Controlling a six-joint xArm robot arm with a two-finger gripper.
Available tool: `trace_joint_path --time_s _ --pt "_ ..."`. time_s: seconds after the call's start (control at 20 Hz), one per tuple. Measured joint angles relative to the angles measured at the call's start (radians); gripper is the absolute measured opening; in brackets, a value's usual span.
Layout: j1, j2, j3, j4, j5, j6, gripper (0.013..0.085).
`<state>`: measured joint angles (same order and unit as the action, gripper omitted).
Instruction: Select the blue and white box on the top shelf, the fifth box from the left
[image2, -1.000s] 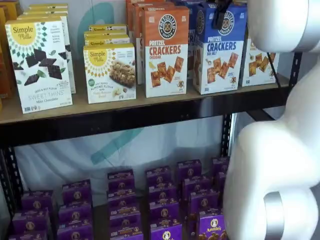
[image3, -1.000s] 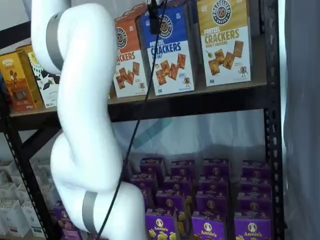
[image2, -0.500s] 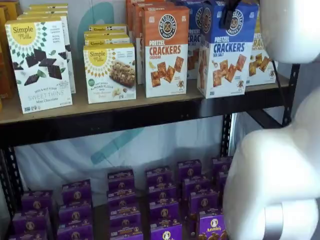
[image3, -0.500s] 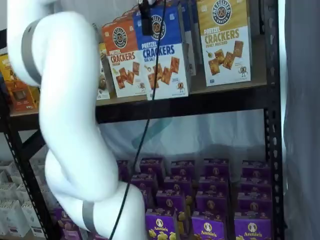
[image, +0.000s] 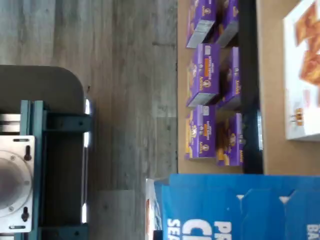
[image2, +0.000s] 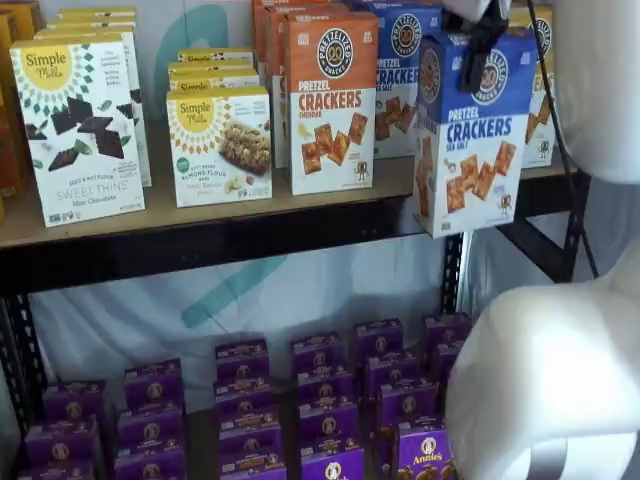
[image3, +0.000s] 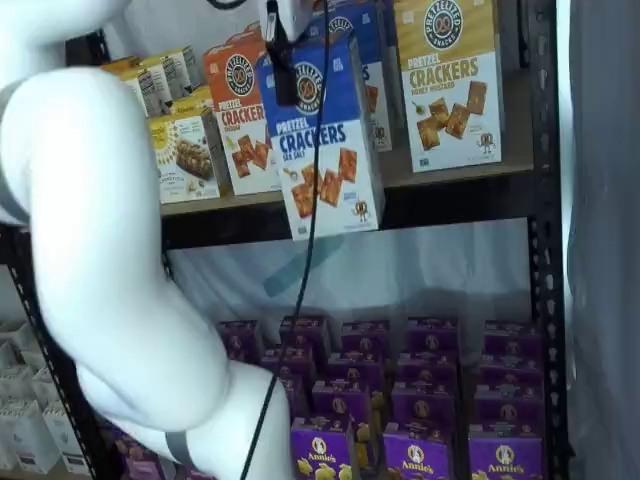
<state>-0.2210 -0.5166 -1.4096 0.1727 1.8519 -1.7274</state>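
Observation:
The blue and white box (image2: 470, 130) of sea salt pretzel crackers hangs in front of the top shelf (image2: 250, 235), clear of the board, in both shelf views (image3: 325, 140). My gripper (image2: 478, 50) is shut on the box's blue top; one black finger (image3: 284, 70) shows on its front face. In the wrist view the box's blue top (image: 240, 207) fills the near corner. Another blue and white box (image2: 400, 75) still stands on the shelf behind.
An orange cheddar cracker carton (image2: 332, 100) stands just left of the gap; a yellow-topped carton (image3: 448, 80) stands to the right. Simple Mills boxes (image2: 80, 130) sit further left. Small purple boxes (image2: 325, 400) fill the lower level. My white arm (image3: 110, 250) crosses the shelves' front.
The gripper has drawn the blue and white box forward off the shelf, out past the front rail and slightly lower. The arm has moved with it.

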Motion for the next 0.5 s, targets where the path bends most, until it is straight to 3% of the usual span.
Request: trace_joint_path --time_s 0.5 --pt "0.004 -0.135 0.198 -0.005 -0.054 -0.006 0.057"
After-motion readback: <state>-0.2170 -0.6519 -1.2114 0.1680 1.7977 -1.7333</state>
